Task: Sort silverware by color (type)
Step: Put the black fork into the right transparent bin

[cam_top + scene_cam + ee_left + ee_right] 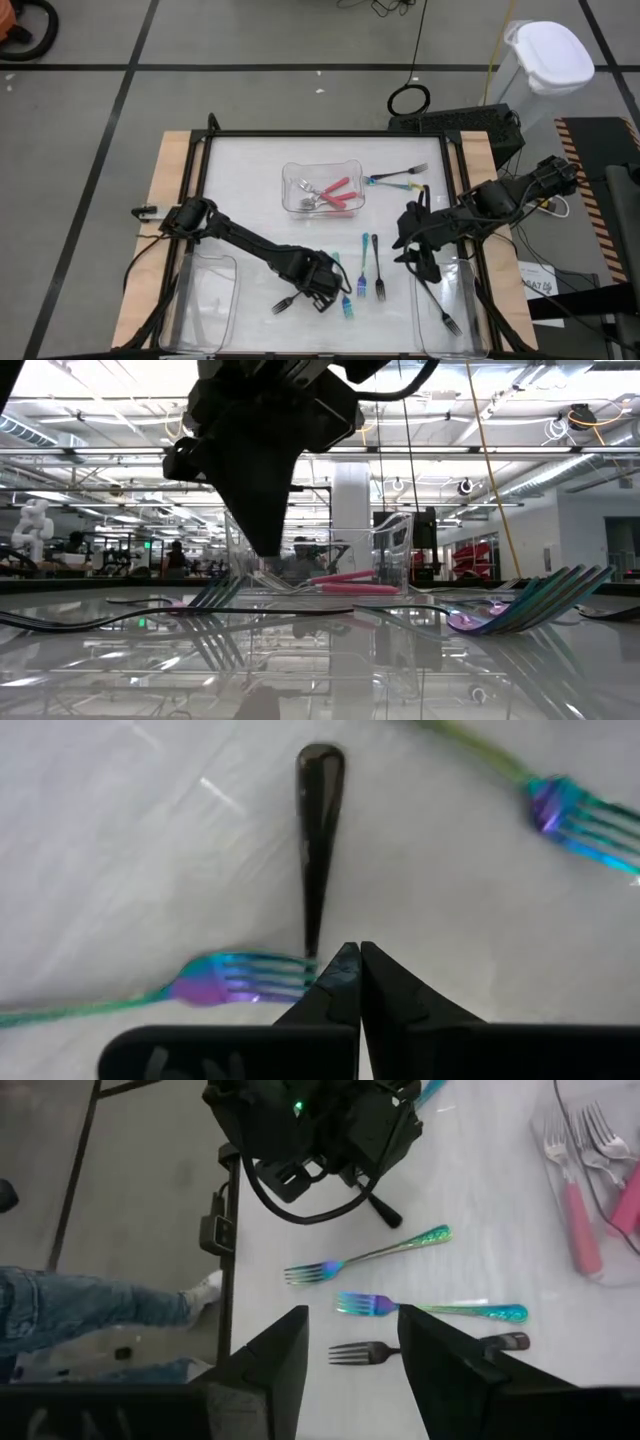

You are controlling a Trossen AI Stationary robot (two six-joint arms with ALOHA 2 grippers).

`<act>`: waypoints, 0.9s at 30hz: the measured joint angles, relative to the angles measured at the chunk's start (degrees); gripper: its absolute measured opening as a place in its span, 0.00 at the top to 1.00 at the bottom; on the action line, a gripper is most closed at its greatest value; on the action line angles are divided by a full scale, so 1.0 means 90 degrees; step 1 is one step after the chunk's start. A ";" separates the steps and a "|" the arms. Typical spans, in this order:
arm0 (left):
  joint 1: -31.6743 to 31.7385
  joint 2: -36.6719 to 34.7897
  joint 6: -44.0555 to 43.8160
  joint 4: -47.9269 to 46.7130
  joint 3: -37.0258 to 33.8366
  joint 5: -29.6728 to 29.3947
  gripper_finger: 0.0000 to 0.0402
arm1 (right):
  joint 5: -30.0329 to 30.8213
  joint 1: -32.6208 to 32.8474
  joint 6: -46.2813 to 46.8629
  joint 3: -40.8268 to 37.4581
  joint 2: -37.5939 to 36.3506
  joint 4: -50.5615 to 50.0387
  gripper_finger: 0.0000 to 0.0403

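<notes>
Left claw (351, 952) pressed together over a dark fork (318, 830).
Its tines are in view, not pinched; right claw (352, 1342) hangs spread.

Past the right gripper (350, 1345) — jaws parted, holding nothing — three forks lie on the bench (480, 1200): two iridescent teal forks (370, 1255) and a dark fork (365, 1351). Pink-handled silverware (580, 1210) sits farther off.

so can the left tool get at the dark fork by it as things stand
Probably yes. The left tool is shut, its tips right at the dark fork handle, with bare table around the handle. An iridescent fork lies close beside the tips and might get nudged.
</notes>
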 joint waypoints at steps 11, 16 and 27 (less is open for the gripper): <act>0.0039 0.0000 -0.0213 0.0094 -0.0002 0.0167 0.74 | -0.0009 -0.0075 -0.0066 0.0000 -0.0002 0.0020 0.62; 0.0036 0.0185 -0.0276 -0.0124 -0.0045 -0.0216 0.56 | -0.0011 -0.0075 -0.0039 0.0000 -0.0001 0.0020 0.62; 0.0033 0.0808 -0.0125 0.0260 -0.0003 0.0453 0.54 | -0.0179 -0.0073 -0.0051 -0.0002 0.0000 0.0023 0.62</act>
